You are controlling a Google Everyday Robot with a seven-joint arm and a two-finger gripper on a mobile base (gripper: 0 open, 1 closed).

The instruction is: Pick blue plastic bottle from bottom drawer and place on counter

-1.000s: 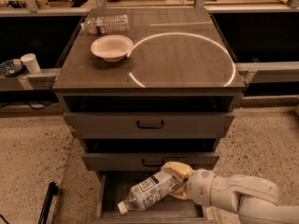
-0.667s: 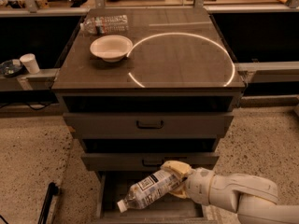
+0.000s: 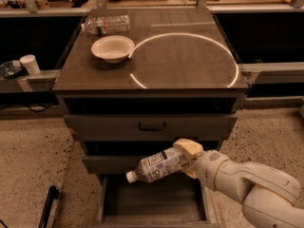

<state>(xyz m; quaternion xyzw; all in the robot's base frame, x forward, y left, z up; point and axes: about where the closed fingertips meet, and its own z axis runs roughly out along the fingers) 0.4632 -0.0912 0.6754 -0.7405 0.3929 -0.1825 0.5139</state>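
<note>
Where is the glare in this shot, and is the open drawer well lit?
Camera view: the white arc on the counter glows brightest; the bottom drawer lies in shade below the gripper, which holds the blue plastic bottle above it.

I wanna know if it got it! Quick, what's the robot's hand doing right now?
Gripper: shut on the blue plastic bottle, holding it tilted above the open bottom drawer.
</note>
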